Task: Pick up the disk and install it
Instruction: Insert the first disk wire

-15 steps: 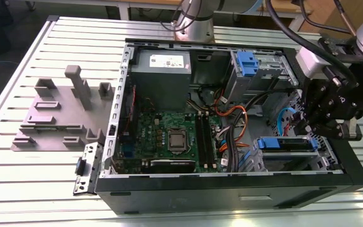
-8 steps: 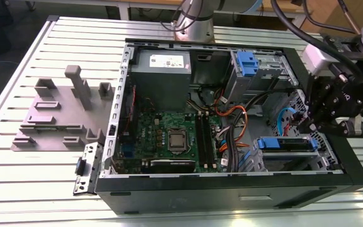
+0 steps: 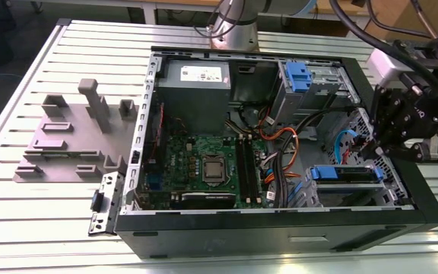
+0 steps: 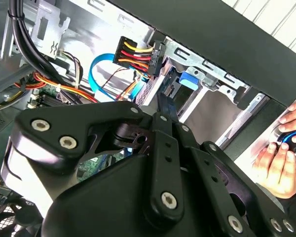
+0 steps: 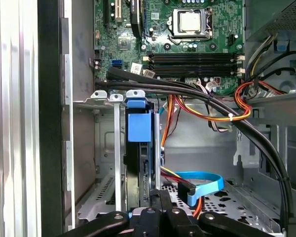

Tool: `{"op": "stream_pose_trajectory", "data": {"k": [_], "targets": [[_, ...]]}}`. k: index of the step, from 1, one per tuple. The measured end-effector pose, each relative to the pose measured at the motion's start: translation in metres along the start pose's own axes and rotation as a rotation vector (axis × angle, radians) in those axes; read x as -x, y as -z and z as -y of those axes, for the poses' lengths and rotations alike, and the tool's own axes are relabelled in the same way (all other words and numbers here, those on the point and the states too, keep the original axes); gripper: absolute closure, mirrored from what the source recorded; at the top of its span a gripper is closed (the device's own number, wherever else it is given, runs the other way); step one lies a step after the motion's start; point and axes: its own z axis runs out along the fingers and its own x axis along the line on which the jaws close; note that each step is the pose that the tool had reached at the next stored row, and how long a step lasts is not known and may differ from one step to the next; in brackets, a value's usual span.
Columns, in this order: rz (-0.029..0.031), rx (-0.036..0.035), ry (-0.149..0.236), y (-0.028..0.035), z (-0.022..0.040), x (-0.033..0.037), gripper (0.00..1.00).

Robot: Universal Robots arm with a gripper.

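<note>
Black computer case [image 3: 280,234] on a silver ribbed surface [image 3: 21,228]; green motherboard [image 3: 203,165]; disk [image 3: 346,174] with blue rails; orange, yellow and red wires [image 5: 212,117]; grey fixture [image 3: 59,154].

Bright even light glares off the slatted table [image 3: 21,217]; the computer case [image 3: 280,229] lies shadowed inside.

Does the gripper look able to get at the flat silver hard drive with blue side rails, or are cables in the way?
Probably yes: in the first wrist view the gripper sits close to the hard drive, and the blue flat cable runs beside it, not across.
</note>
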Motion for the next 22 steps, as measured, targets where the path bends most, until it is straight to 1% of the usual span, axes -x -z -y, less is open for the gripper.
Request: {"op": "stream_pose_trajectory", "data": {"k": [4, 7, 13, 20, 21, 22], "targets": [[-0.0013, 0.0000, 0.000, 0.0026, 0.0007, 0.0019, 0.89], [-0.0040, -0.0001, 0.000, 0.0040, 0.0014, 0.0042, 0.89], [-0.0083, -0.0002, 0.000, 0.0047, 0.0040, 0.0082, 0.89], [-0.0088, -0.0001, 0.000, 0.0048, 0.0049, 0.0090, 0.89], [-0.0087, -0.0001, 0.000, 0.0047, 0.0049, 0.0090, 0.89], [-0.0087, -0.0001, 0.000, 0.0047, 0.0049, 0.0090, 0.83]]}}
